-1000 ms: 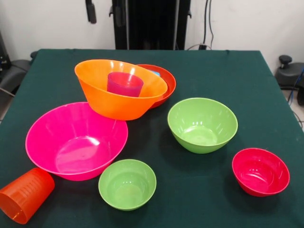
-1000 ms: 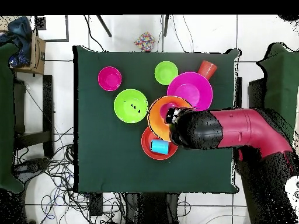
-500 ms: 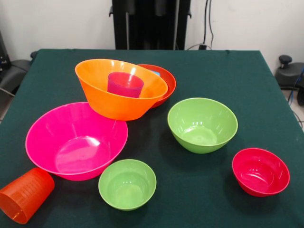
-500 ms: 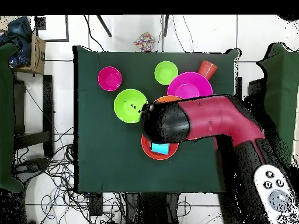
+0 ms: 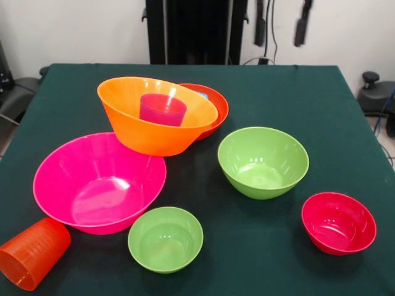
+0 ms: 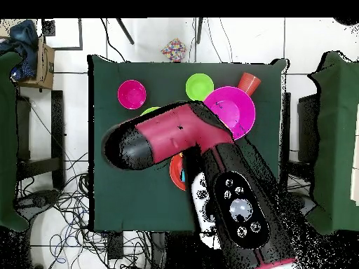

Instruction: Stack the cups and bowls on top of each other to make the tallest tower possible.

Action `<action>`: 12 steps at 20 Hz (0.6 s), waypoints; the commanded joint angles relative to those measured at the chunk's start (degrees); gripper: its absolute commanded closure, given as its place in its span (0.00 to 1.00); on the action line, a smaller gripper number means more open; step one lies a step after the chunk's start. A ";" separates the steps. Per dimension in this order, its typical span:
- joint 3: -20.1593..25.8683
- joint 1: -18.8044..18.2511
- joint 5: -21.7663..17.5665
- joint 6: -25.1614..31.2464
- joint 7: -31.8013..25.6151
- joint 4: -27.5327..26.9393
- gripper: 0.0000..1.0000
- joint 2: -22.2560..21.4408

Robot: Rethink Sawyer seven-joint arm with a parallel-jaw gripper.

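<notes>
At the lower left of the front view, the orange cup (image 5: 32, 253) lay on its side, not stacked yet. Next to it the big pink bowl (image 5: 99, 182) sat empty, with the small green bowl (image 5: 165, 238) just below it. In the upper middle stood the tower (image 5: 162, 115): the big orange bowl (image 5: 148, 126) leaned on the red-orange bowl (image 5: 214, 111), with the purple cup (image 5: 162, 109) inside. More to the right, the medium green bowl (image 5: 263, 161) and the small crimson bowl (image 5: 339, 222) sat alone. Up at the top right, the gripper (image 5: 281, 23) hung with its fingers spread wide, holding nothing. Most of the stacking was left to do.
</notes>
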 commanded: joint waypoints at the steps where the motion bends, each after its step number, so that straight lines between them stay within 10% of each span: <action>1: -13.41 8.27 -11.41 -7.55 17.13 -5.04 0.00 10.10; 12: -24.87 17.38 -17.18 -14.95 21.58 -10.03 0.00 17.31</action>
